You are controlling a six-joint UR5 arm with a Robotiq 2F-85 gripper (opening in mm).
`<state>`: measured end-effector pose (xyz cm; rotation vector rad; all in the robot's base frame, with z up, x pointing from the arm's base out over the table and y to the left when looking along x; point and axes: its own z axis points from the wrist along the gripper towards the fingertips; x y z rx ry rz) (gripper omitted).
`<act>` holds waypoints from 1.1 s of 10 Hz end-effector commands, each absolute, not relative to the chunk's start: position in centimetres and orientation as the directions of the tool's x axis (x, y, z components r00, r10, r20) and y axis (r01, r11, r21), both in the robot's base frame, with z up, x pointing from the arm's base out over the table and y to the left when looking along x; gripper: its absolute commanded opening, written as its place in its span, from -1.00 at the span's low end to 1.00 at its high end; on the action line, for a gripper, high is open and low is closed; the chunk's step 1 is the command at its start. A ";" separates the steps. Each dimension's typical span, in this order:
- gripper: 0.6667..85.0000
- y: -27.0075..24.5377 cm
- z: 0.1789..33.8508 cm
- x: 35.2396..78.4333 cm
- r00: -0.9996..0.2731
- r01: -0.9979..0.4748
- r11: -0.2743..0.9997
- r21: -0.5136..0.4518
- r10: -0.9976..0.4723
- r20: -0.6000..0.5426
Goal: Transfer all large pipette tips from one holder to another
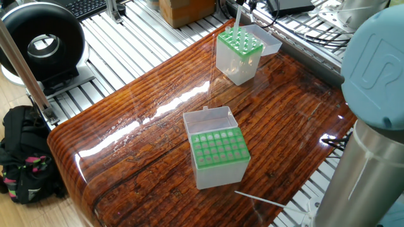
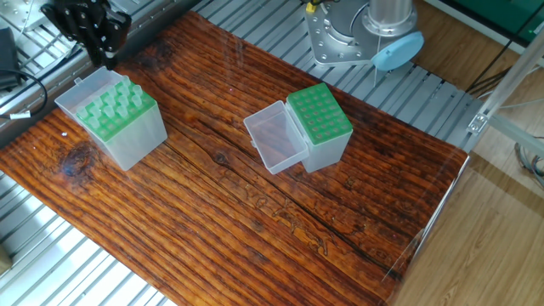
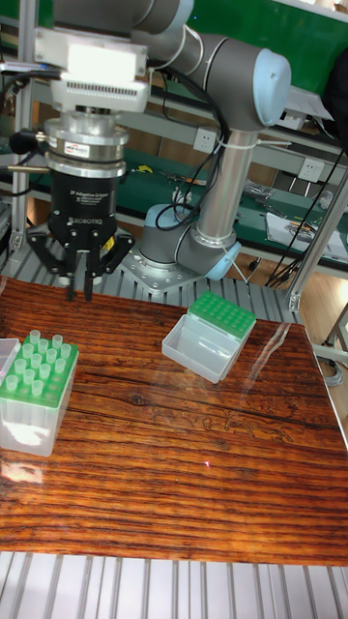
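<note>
Your hand (image 3: pixel 82 282), upper left, holds no tip.

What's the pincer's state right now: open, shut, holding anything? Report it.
Pincer: fingers hang half open with a gap between them; it holds nothing.

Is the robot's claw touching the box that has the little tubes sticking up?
No, the end effector hangs in the air above and behind the box with tubes, with table showing between them.
</note>
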<state>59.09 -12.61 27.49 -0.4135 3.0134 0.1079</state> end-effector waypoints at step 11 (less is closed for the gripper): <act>-0.99 -6.8 25.1 60.4 -0.987 -0.145 0.989 0.003 -0.144 -0.070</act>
